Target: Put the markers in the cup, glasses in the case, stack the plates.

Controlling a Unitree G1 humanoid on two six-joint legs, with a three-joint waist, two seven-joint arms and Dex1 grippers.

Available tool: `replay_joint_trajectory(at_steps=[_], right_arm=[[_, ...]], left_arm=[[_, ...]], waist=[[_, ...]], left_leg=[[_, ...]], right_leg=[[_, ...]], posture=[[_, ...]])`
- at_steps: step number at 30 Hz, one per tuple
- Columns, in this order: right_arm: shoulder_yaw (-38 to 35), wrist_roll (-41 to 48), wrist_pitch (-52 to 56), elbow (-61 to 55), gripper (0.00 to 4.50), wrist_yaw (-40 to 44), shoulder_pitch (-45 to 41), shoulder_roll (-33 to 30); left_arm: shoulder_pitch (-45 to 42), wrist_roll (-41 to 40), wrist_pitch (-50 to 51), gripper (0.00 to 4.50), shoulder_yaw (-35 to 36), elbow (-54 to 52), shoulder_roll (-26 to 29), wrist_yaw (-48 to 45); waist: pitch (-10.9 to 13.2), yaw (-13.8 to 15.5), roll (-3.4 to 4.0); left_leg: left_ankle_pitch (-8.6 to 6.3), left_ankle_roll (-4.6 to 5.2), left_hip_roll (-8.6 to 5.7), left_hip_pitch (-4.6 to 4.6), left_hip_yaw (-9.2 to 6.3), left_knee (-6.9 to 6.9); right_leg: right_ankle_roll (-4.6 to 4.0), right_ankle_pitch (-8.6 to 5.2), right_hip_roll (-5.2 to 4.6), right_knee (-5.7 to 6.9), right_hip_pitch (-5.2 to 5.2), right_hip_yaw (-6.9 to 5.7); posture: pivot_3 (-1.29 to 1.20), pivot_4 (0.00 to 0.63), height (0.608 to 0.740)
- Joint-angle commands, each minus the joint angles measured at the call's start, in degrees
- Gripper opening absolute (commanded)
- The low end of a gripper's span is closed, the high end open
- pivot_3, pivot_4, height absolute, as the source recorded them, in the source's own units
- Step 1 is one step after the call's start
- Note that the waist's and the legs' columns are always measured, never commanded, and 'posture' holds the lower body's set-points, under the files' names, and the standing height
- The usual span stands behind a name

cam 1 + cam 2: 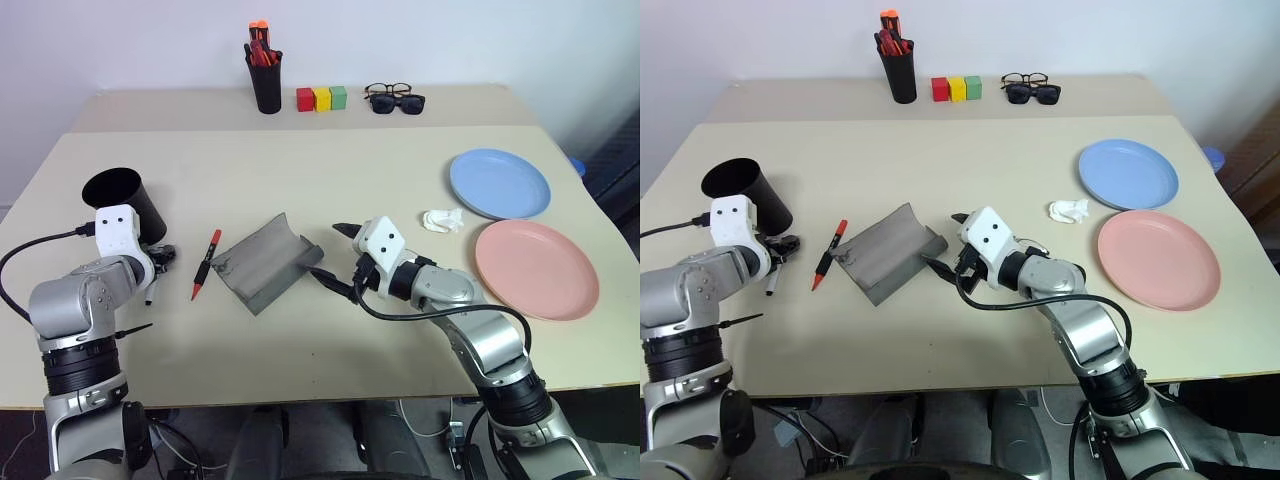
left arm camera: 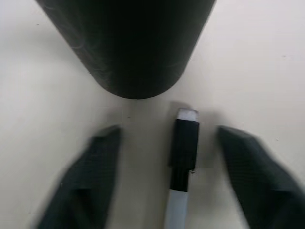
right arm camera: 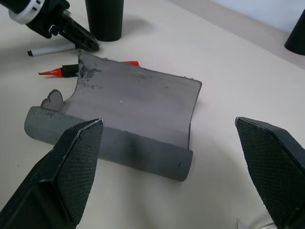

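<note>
The black-and-white marker (image 2: 183,143) lies on the table just in front of the black cup (image 1: 125,200). My left gripper (image 2: 167,138) is open and straddles this marker, with a gap on each side. The red marker (image 1: 207,262) lies between the cup and the grey case (image 1: 265,262), which lies open with its flap spread. My right gripper (image 1: 335,253) is open at the case's right edge, with nothing between its fingers. At the right, the light blue plate (image 1: 499,183) lies just behind the pink plate (image 1: 536,268). The glasses are at the back of the table.
A crumpled white scrap (image 1: 441,220) lies left of the blue plate. At the back stand a black pen holder (image 1: 266,85) with orange-red pens, three coloured blocks (image 1: 321,98), and dark spectacles and sunglasses (image 1: 395,98).
</note>
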Motion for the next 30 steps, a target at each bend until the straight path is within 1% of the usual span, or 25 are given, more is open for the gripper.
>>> replay_joint_trajectory(at_steps=[1, 3, 6, 9, 10, 12, 14, 17, 19, 21, 24, 25, 27, 30], right_arm=[[-0.7, 1.05, 0.25, -2.97, 4.5, 0.18, -0.25, 0.32], [-0.48, 2.27, 0.69, -3.26, 4.5, 1.57, -0.29, 0.08], [-0.4, 3.99, 1.25, -3.57, 4.5, 3.66, -0.41, -0.23], [-0.53, 5.22, 0.99, -2.8, 4.5, 5.49, -1.27, -0.37], [-0.53, 5.33, 0.84, -2.44, 4.5, 5.76, -1.56, -0.33], [-0.35, 5.45, 0.1, -1.12, 4.5, 6.69, -2.5, -0.12], [-0.18, 5.42, -0.47, -0.17, 4.5, 7.28, -3.22, 0.18], [-0.03, 4.45, -2.71, 2.56, 4.5, 6.45, -5.66, 2.15], [-1.66, 4.53, -3.88, 6.15, 4.5, 3.11, -10.55, 6.46], [-2.49, 5.16, -4.05, 7.97, 4.5, 1.88, -13.61, 9.22], [-2.32, 5.61, -4.34, 9.0, 4.5, 1.92, -15.13, 11.11], [-1.86, 5.5, -4.71, 9.09, 4.5, 2.05, -15.08, 11.46], [-0.94, 5.01, -5.36, 9.08, 4.5, 2.25, -14.65, 12.0], [-0.22, 4.65, -5.48, 8.48, 4.5, 2.01, -13.87, 12.38]], left_arm=[[1.78, -0.47, 1.71, 1.04, -0.44, -1.43, 0.51, -1.53], [3.75, -0.25, -0.17, 0.05, -1.03, -3.92, 1.61, -2.69], [8.52, 0.25, -5.83, 0.05, -2.17, -9.5, 4.16, -5.92], [17.37, 1.17, -20.74, 0.05, -1.81, -17.88, 6.76, -12.63], [19.56, 1.3, -24.54, 0.05, -1.39, -19.66, 7.09, -14.19], [23.27, -4.49, -29.8, 0.05, 3.89, -25.68, 6.03, -20.01], [23.09, -10.46, -31.1, 0.05, 8.4, -28.48, 4.89, -22.46], [13.68, -13.22, -31.16, 0.05, 11.83, -26.56, 3.6, -15.78], [3.8, -7.07, -33.74, 0.05, 9.75, -21.38, 4.34, -7.71], [-1.99, -1.3, -37.03, 0.05, 7.42, -16.02, 5.56, -2.94], [-6.59, 3.63, -42.01, 0.05, 5.52, -7.85, 6.65, 0.24], [-7.5, 5.79, -44.75, 0.05, 3.87, -4.41, 7.19, 0.58], [-8.31, 8.59, -50.38, 0.05, 1.53, 1.22, 7.12, 0.48], [-7.89, 10.09, -57.77, 0.05, 0.4, 6.85, 5.58, 0.6]], waist=[[0.0, -0.01, 0.0], [0.0, -0.03, 0.0], [0.0, -0.25, 0.0], [0.0, -0.33, 0.0], [0.01, -0.23, -0.01], [0.01, 0.03, -0.01], [0.0, 0.41, -0.02], [-0.02, 0.68, -0.06], [-0.02, 0.41, -0.09], [-0.02, -0.02, -0.09], [-0.03, -0.21, -0.07], [-0.03, -0.1, -0.07], [-0.02, -0.06, -0.05], [-0.01, -0.05, -0.06]], left_leg=[[0.0, 0.0, 0.0, 0.0, 0.0, 0.0], [0.0, 0.0, 0.0, 0.01, 0.01, 0.0], [0.0, 0.0, 0.0, 0.01, 0.01, -0.01], [0.0, -0.01, 0.03, 0.02, 0.03, -0.09], [0.0, -0.01, 0.05, 0.01, 0.03, -0.1], [0.0, -0.02, 0.05, 0.0, 0.05, -0.1], [0.0, -0.02, 0.05, -0.04, 0.05, -0.07], [0.0, -0.02, 0.04, -0.03, 0.07, 0.04], [0.01, -0.02, 0.04, 0.01, 0.07, 0.1], [0.05, -0.07, 0.04, 0.02, 0.07, 0.14], [0.06, -0.08, 0.04, 0.12, 0.11, -0.02], [0.05, -0.07, 0.04, 0.13, 0.1, -0.06], [0.04, -0.05, 0.04, 0.09, 0.07, -0.18], [0.04, -0.05, 0.04, -0.06, 0.07, -0.15]], right_leg=[[0.0, 0.0, -0.01, 0.0, 0.0, 0.0], [0.0, 0.0, -0.01, 0.0, 0.01, 0.01], [0.0, 0.0, -0.01, 0.01, -0.01, 0.01], [-0.05, -0.02, -0.01, 0.03, -0.07, 0.03], [-0.19, -0.09, 0.0, 0.03, -0.09, 0.03], [-0.34, -0.17, -0.03, 0.02, -0.09, 0.03], [-0.43, -0.21, -0.07, -0.06, -0.06, 0.02], [-0.44, -0.18, -0.08, -0.15, 0.07, -0.01], [-0.38, -0.15, -0.04, -0.14, 0.14, -0.01], [-0.32, -0.09, 0.0, -0.06, 0.13, -0.01], [-0.02, 0.02, 0.0, 0.0, 0.09, 0.04], [0.01, 0.0, 0.0, 0.09, 0.05, 0.02], [0.01, -0.01, 0.03, 0.15, -0.07, 0.02], [0.01, -0.01, 0.01, 0.14, -0.16, 0.02]], posture=[[0.0, 0.15, 0.74], [0.0, 0.15, 0.74], [0.0, 0.15, 0.74], [0.0, 0.15, 0.74], [0.0, 0.15, 0.74], [0.0, 0.15, 0.74], [0.0, 0.15, 0.74], [0.0, 0.15, 0.74], [0.0, 0.15, 0.74], [0.0, 0.15, 0.74], [0.0, 0.15, 0.74], [0.0, 0.15, 0.74], [0.0, 0.15, 0.74], [0.0, 0.15, 0.74]])
